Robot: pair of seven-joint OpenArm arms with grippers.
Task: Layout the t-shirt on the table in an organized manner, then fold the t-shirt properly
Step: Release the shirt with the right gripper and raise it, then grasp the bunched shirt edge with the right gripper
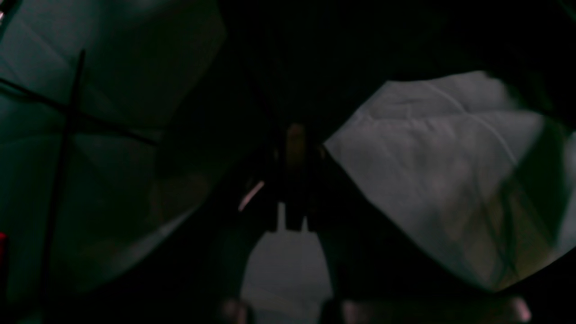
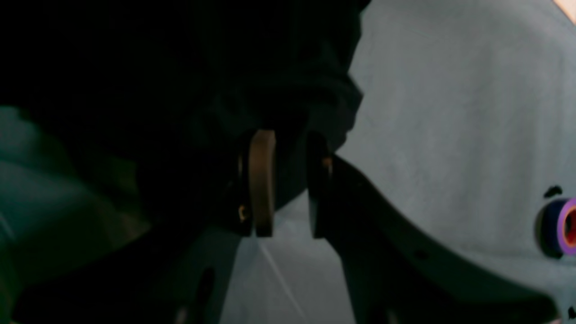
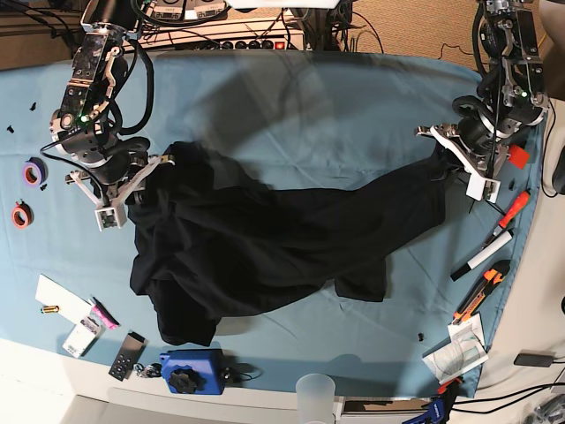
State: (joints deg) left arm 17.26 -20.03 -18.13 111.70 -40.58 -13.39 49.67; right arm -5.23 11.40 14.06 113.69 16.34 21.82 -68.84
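The black t-shirt (image 3: pixel 265 238) lies crumpled and stretched across the light blue table (image 3: pixel 335 97); its print does not show. My right gripper (image 3: pixel 146 177) is part open at the shirt's left end; in the right wrist view its fingers (image 2: pixel 263 180) are apart at the dark fabric (image 2: pixel 202 90). My left gripper (image 3: pixel 446 157) is shut on the shirt's right end; in the dark left wrist view the gripper (image 1: pixel 294 180) is closed, with black cloth (image 1: pixel 292 67) draped over it. The shirt's bulk hangs toward the front left.
Two tape rolls (image 3: pixel 33 172) (image 3: pixel 21 215) lie at the left edge; one also shows in the right wrist view (image 2: pixel 562 227). Markers and a cutter (image 3: pixel 485 265) lie at the right. A blue device (image 3: pixel 190 371), a cup (image 3: pixel 316 393) and small items (image 3: pixel 79 327) sit near the front edge.
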